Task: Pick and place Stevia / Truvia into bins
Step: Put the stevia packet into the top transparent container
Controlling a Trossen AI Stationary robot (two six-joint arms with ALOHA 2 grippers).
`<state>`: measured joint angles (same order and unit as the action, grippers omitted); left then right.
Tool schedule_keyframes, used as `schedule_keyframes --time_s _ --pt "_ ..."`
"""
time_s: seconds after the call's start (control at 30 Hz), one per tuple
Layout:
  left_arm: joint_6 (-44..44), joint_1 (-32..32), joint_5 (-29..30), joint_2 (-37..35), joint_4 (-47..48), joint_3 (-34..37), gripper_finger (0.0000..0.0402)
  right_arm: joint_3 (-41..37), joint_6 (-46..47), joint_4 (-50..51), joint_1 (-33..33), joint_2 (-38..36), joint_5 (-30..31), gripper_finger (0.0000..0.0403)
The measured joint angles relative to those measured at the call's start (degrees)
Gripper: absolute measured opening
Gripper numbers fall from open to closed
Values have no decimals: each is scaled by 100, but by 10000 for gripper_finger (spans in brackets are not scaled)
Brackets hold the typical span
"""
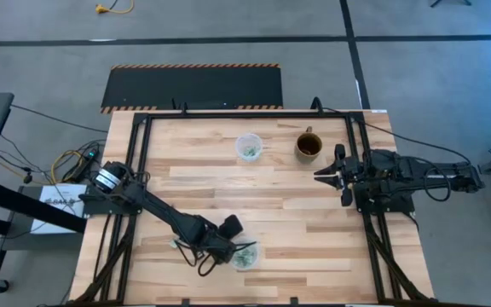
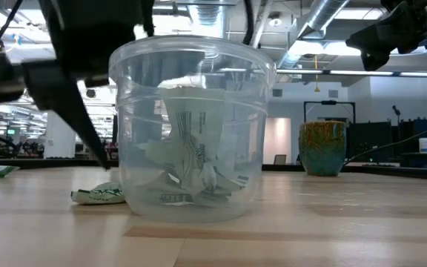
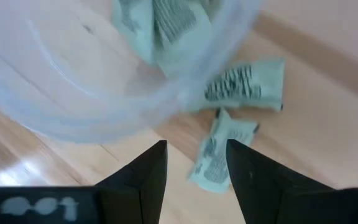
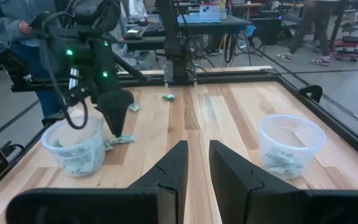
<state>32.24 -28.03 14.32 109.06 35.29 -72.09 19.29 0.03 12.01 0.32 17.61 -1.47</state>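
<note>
A clear cup point(image 1: 244, 254) near the table's near edge holds several green-and-white packets point(image 2: 191, 159). My left gripper point(image 3: 196, 163) is open beside this cup, pointing down, its fingers over a loose packet point(image 3: 219, 158) that lies flat on the wood. The low view shows a gap between fingertip point(image 2: 104, 159) and packet point(image 2: 98, 196). A second loose packet point(image 3: 247, 84) lies against the cup's foot. A second clear cup point(image 1: 248, 147) near the far edge also holds packets. My right gripper point(image 1: 322, 176) waits open at the table's right, lifted, touching nothing.
A brown mug point(image 1: 308, 146) stands to the right of the far cup. More packets lie loose toward the left edge point(image 4: 169, 96) point(image 4: 133, 107). Black frame rails point(image 1: 143, 153) run along the table's sides. People stand beyond the table in the right wrist view.
</note>
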Motion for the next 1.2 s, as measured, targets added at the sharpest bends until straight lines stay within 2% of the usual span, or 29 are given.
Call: schedule_keyframes --time_s 0.13,0.3,0.57,0.77,0.9,1.03,1.2 --pt "-206 15 -237 0 202 -226 155 2 0 0 1 0 1 59" --pt "-600 207 -877 0 610 -241 155 2 -1 0 1 0 1 59" --pt "-1602 634 -1364 -2 621 -241 155 2 0 0 -1 0 -1 59" --pt "-2755 809 -1080 -2 635 -241 155 2 0 0 2 0 1 59" --pt "-2934 815 -1299 27 532 -119 155 2 -2 0 1 0 1 59" --pt "-3137 810 -1055 57 651 -99 155 2 -2 0 0 1 -1 59" --pt "-3183 831 -1047 73 555 -101 155 2 0 14 1 2 -1 59"
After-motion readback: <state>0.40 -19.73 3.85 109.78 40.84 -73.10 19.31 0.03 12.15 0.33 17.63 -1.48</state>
